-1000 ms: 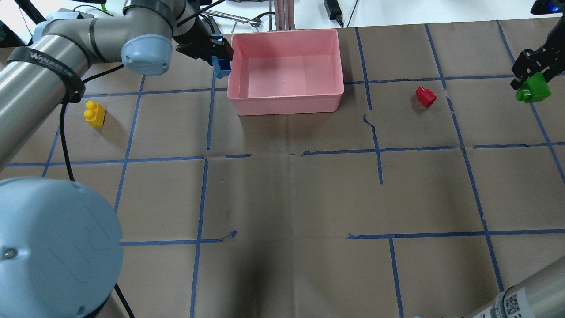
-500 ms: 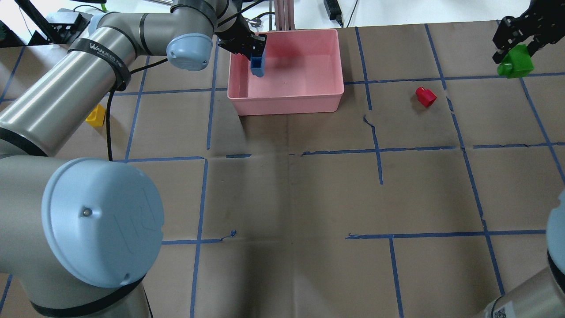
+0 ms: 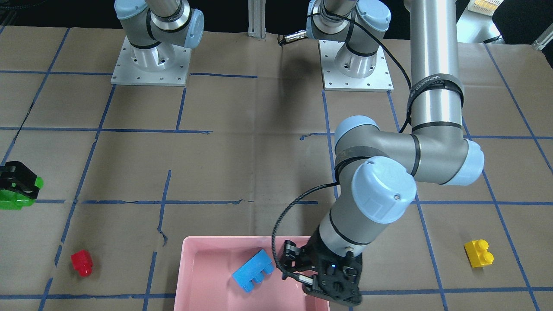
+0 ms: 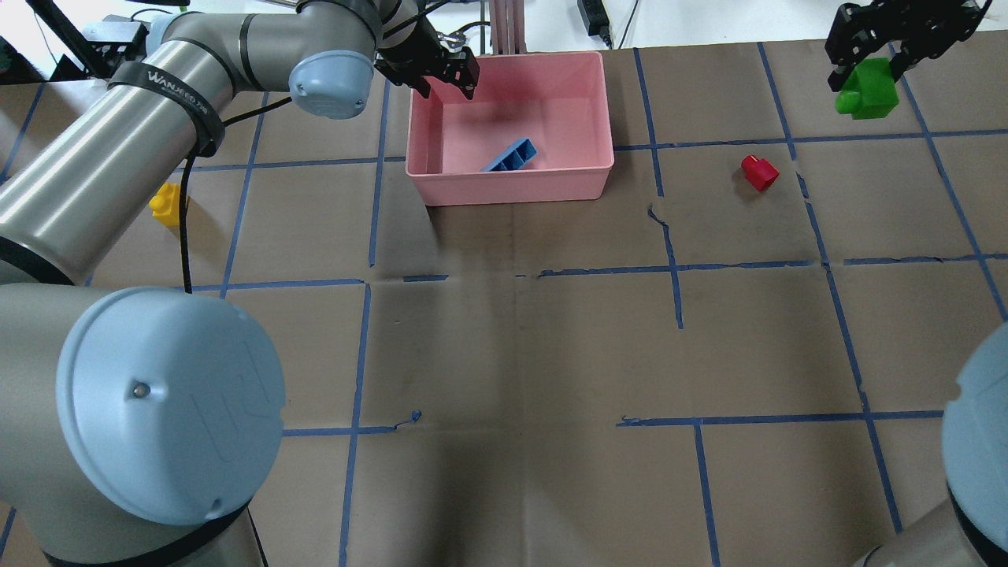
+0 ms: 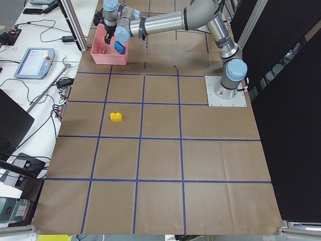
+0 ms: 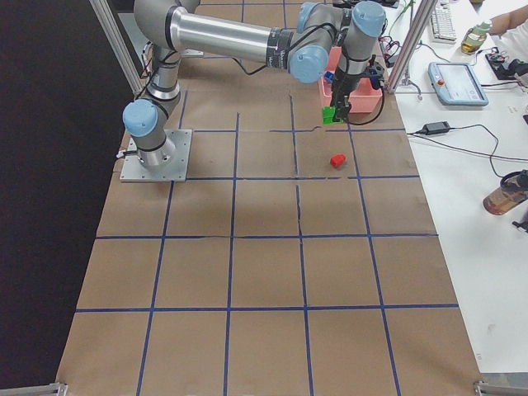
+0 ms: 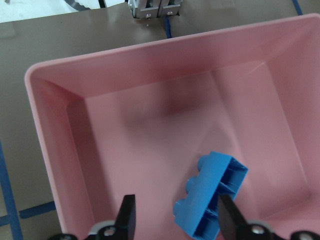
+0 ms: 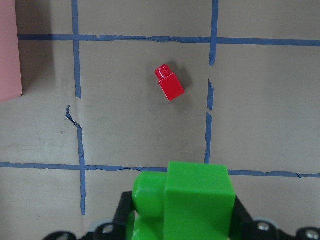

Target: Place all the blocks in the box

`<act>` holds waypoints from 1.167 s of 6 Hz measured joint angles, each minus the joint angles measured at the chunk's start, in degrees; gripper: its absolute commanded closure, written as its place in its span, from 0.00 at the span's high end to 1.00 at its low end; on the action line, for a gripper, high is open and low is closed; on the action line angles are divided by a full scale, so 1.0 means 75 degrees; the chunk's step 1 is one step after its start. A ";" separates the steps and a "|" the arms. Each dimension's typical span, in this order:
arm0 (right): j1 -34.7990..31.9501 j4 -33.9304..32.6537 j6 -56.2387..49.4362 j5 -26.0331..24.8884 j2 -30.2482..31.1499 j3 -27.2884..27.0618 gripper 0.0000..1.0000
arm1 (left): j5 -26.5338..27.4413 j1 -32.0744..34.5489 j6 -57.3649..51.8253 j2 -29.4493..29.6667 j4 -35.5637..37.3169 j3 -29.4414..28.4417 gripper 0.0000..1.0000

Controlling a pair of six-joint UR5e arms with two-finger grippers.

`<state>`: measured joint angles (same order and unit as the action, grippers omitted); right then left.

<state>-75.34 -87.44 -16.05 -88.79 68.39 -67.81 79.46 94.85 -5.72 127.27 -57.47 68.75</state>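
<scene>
While the left gripper hangs over the far left corner of the box with its jaws spread wide and nothing between them, the blue block is inside the pink box, close to the wall nearest the robot. The left wrist view shows the block tipped over, its hollow underside and its studs both facing the side; whether it has fully settled on the box floor cannot be told.

At the robot's right, the right gripper is clamped on the green block, one finger on each side, holding it in the air above the table, well apart from the box. The right wrist view looks past the green block's flat side down to the brown paper below.

The red block is on the table between the box and the raised green block, farther from the robot than the green one, and clear of both grippers. It appears to lie on its side, its single stud pointing sideways.

The yellow block sits on the table on the robot's left, well apart from the box; in the overhead view the left arm and its black cable partly cover it.

Blue tape lines divide the paper-covered table into squares, and the box sits at the far edge, roughly midway between the two arms' sides.
</scene>
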 measured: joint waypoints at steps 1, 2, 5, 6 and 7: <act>-0.0393 -0.0030 0.0466 0.0133 -0.0047 0.0125 0.25 | 0.0758 -0.0418 0.0007 -0.0185 -0.0153 0.0134 1.00; -0.0999 -0.0092 0.1149 0.0292 -0.0222 0.0412 0.25 | 0.1432 -0.1002 0.0011 -0.0405 -0.0558 0.0314 1.00; -0.2637 -0.0422 0.3056 0.0380 -0.1503 0.1749 0.25 | 0.1805 -0.3171 -0.1615 -0.0804 -0.1756 0.0767 1.00; -0.3088 -0.0922 0.3484 0.0387 -0.2061 0.1993 0.25 | 0.1828 -0.3651 -0.1838 -0.0650 -0.1791 0.0823 1.00; -0.3391 -0.1474 0.3770 0.0393 -0.2532 0.2075 0.25 | 0.1825 -0.3913 -0.2051 -0.0442 -0.1753 0.0851 1.00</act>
<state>-100.77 -98.50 12.22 -85.84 49.40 -52.25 93.15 65.50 -21.10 123.95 -70.62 75.14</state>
